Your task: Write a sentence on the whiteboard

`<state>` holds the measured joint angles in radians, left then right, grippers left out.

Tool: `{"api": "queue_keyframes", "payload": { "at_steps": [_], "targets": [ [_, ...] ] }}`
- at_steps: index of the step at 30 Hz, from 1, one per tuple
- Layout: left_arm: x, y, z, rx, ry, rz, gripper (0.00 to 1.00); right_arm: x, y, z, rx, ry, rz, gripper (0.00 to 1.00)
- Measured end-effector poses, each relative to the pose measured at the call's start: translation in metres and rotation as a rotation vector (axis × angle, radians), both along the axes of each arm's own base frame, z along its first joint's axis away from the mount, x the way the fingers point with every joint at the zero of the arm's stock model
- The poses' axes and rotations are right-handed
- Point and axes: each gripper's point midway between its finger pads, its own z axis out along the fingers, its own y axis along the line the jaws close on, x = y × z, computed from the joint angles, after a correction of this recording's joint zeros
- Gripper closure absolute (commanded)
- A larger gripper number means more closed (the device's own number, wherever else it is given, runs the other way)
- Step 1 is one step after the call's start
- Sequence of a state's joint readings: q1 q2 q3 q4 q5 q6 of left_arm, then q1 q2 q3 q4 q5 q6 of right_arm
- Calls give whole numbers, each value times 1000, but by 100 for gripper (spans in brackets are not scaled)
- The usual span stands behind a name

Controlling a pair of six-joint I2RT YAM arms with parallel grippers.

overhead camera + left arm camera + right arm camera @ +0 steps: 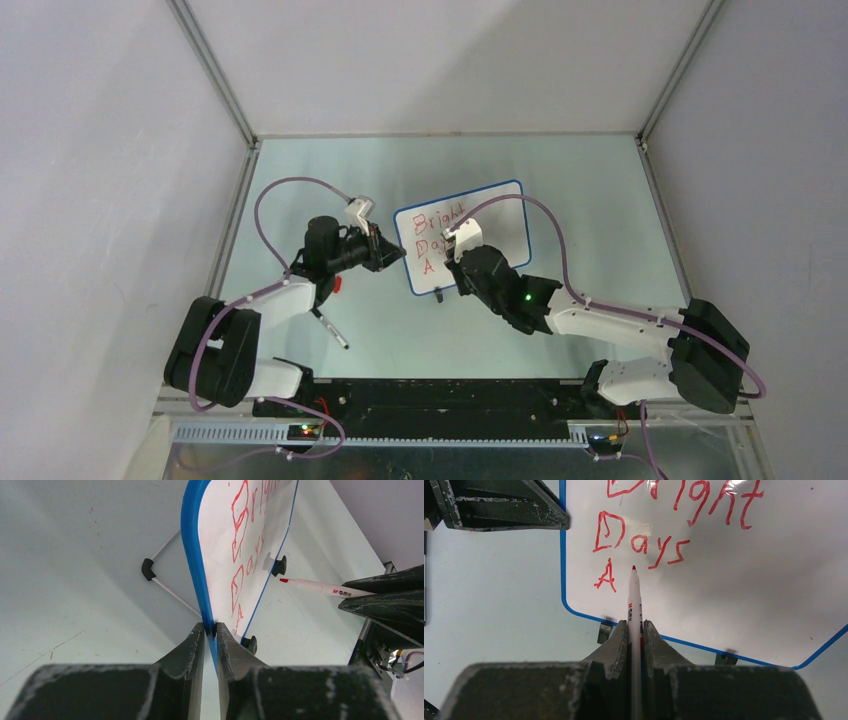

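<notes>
**Desk:** Where is the whiteboard (500,205)?

**Photographer:** In the middle of the pale green surface (600,200), between the two arms. Its face is turned up to the overhead camera, and its long edges rise toward the right in that view. Two black clip feet (605,631) sit on its near edge.

**Desk:** And the pincers?

**Photographer:** The left pincer (210,627) is pinched tight on the blue rim at the whiteboard's left edge, one finger on each side. The right pincer (635,625) is closed around a white marker (634,595), which points straight out from between the fingers.

**Desk:** What does the sentence (644,542) read?

**Photographer:** It is in red handwriting: "Bright" on the top line, "Days" beneath it, and a lone "A" starting the third. The marker's red tip sits just right of that "A". Whether it touches the board, I cannot tell.

**Desk:** Anything else in shot?

**Photographer:** A white marker with black ends lies on the surface by the left arm, well apart from the board.
</notes>
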<state>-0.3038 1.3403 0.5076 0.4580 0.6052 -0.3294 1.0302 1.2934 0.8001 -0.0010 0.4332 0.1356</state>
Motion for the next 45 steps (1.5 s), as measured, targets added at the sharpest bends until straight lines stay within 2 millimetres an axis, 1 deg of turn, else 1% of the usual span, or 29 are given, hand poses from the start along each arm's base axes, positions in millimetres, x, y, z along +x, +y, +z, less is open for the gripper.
{"api": "queue_keyframes", "payload": {
  "at_steps": [8,24,45],
  "targets": [
    [0,0,0,0,0,0,82,2,2,3,15,-8,0,100],
    [0,0,0,0,0,0,82,4,2,2,22,2,3,100],
    [0,0,0,0,0,0,82,5,2,-4,10,11,2,100]
  ]
}}
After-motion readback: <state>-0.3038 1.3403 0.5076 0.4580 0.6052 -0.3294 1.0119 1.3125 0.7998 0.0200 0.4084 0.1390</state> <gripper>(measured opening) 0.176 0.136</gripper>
